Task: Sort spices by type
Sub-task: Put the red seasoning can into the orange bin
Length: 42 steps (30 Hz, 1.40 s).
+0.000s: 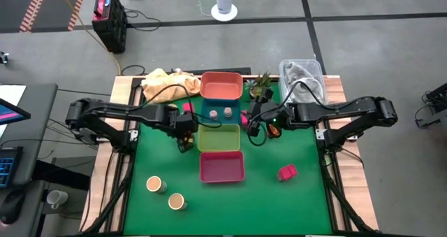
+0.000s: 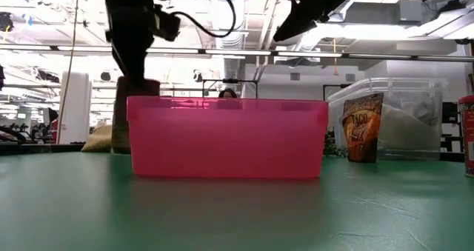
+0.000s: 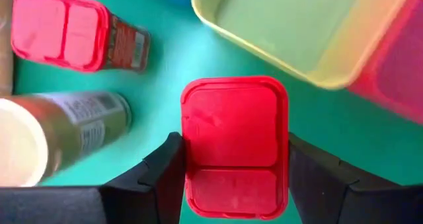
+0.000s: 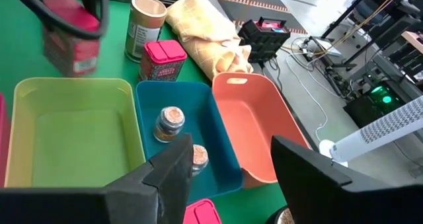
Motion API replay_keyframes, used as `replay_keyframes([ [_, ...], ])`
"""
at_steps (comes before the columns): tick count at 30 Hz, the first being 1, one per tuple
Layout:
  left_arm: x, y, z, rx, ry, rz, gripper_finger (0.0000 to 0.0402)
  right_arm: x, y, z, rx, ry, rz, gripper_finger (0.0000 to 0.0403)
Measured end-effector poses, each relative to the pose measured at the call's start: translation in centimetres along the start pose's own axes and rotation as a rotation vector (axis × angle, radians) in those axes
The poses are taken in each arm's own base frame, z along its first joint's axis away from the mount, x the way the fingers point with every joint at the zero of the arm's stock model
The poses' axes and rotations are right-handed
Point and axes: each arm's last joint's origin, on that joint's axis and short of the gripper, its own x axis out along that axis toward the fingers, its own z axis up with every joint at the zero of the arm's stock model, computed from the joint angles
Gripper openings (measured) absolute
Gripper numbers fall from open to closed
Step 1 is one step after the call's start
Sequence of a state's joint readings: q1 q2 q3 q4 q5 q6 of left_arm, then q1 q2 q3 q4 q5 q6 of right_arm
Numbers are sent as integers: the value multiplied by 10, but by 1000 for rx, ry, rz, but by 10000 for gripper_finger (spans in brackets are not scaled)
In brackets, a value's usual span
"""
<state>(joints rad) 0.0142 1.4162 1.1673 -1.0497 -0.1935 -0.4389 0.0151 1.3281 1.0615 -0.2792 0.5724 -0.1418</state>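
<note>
Two round tan-topped jars (image 1: 165, 194) stand nearest, at about seven o'clock on the green table (image 1: 293, 202), with a lone pink-red cube (image 1: 286, 172) at four. Centre, the pink tray (image 1: 222, 167), yellow-green tray (image 1: 219, 138), blue tray (image 1: 218, 112) and coral tray (image 1: 221, 85) run away in a line; two tiny clear shaker jars (image 4: 170, 124) sit in the blue one. At nine o'clock the left gripper (image 3: 232, 161) clamps a glossy pink-red cube (image 3: 234, 145), its flat lid facing up. At three, the right gripper (image 4: 228, 174) hovers, jaws parted, empty.

Four coloured trays (image 1: 221, 85) in a column, potted plant (image 1: 260, 85), tan cloth (image 1: 165, 84), clear bin (image 1: 302, 72)
</note>
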Motion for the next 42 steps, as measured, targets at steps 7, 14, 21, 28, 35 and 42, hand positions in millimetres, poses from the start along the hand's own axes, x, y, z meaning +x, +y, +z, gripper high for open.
replay_keyframes([
  [7, -24, 0, 14, -47, -91, 11, 209, 0, 0, 0, 10, 1, 0, 235],
  [14, -37, -3, 27, -188, -184, -49, 209, 1, -1, 0, 16, -1, -3, 235],
  [21, -35, -8, 35, -358, -232, -108, 209, 1, -1, 0, 49, -3, -4, 235],
  [28, -28, -14, 39, -455, -212, -148, 209, 1, -1, 0, 74, 4, -5, 235],
  [35, -26, -4, 48, -439, -258, -149, 209, 1, -1, -2, 64, 20, -5, 235],
  [42, -20, 39, 66, -436, -291, -117, 209, 1, -1, -3, 64, 31, -6, 235],
])
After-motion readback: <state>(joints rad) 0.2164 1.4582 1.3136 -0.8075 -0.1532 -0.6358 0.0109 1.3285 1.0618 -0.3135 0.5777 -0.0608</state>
